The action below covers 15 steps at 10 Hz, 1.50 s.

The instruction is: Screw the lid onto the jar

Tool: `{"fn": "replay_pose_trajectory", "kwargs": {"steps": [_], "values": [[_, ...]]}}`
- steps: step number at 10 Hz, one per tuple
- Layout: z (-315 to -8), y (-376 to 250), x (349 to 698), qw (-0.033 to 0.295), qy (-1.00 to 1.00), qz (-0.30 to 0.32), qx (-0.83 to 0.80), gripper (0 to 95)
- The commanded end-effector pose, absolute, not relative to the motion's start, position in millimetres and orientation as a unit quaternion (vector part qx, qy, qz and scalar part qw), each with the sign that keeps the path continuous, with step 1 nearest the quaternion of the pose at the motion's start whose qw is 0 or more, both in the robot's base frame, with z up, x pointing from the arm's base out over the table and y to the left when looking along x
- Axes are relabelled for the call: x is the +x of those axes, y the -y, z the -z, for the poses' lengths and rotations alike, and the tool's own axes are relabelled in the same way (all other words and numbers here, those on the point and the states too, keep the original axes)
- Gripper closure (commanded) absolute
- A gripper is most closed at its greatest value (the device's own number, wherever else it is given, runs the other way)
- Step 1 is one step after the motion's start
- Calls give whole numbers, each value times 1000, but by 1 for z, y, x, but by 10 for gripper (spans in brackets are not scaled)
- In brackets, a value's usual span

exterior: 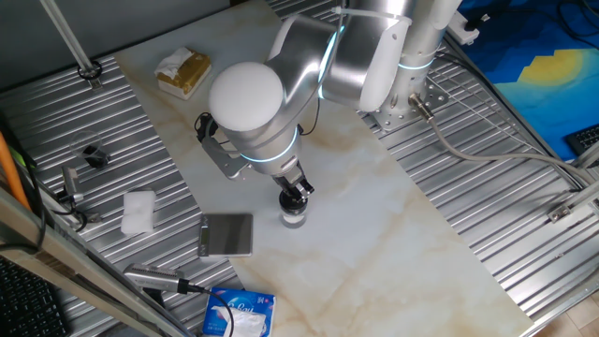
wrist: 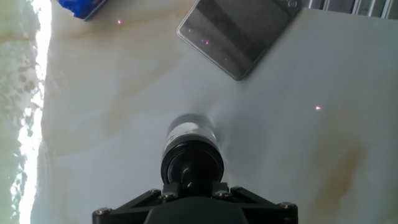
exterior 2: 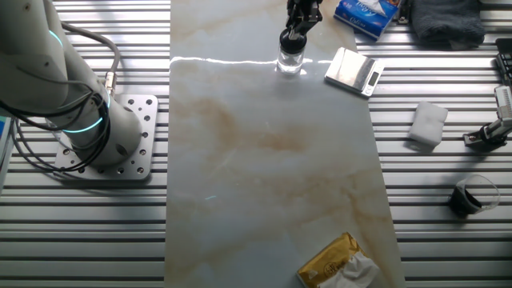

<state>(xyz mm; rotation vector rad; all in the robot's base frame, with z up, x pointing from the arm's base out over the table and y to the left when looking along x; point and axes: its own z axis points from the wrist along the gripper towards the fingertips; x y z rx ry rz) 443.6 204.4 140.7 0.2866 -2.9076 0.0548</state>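
Hand view looks straight down my end effector onto the lid, a round black cap seated on top of the jar. The jar is a short clear glass cylinder held upright above the pale marbled surface, and I cannot tell whether anything is inside it. My fingers are hidden under the black body at the bottom edge, so I cannot tell from here how far they are closed, though they grip the lid.

From one fixed view, my end effector sits directly above the jar, touching its top; the lid itself is too small and dark there to separate from my fingertips. The grey square plate lies flat just beside the jar, toward the ribbed metal edge. Farther from the jar on the same side rests a white foam block. A blue packet lies beyond the plate, near the front edge of the surface. A yellow-and-white wrapped packet lies well apart from the jar, at the far corner.

From the other fixed view, the jar hangs near the far end of the surface, with my end effector over it and the grey plate just beside it.
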Motion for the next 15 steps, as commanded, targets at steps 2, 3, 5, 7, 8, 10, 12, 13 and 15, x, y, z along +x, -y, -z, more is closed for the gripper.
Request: {"fn": "replay_pose_trajectory", "kwargs": {"steps": [2,3,5,7,8,10,12,13,15], "values": [[-135,-206,444,108,989,-26,99,950],[-135,-206,444,107,989,-27,100,950],[-134,-205,443,102,989,-15,107,950],[-135,-206,443,99,988,-16,114,950],[-135,-206,443,98,988,-16,117,760],[-135,-206,443,98,988,-20,117,760],[-135,-206,443,98,988,-18,119,760],[-135,-206,443,98,988,-17,121,570],[-135,-206,443,96,987,-6,127,380]]}}
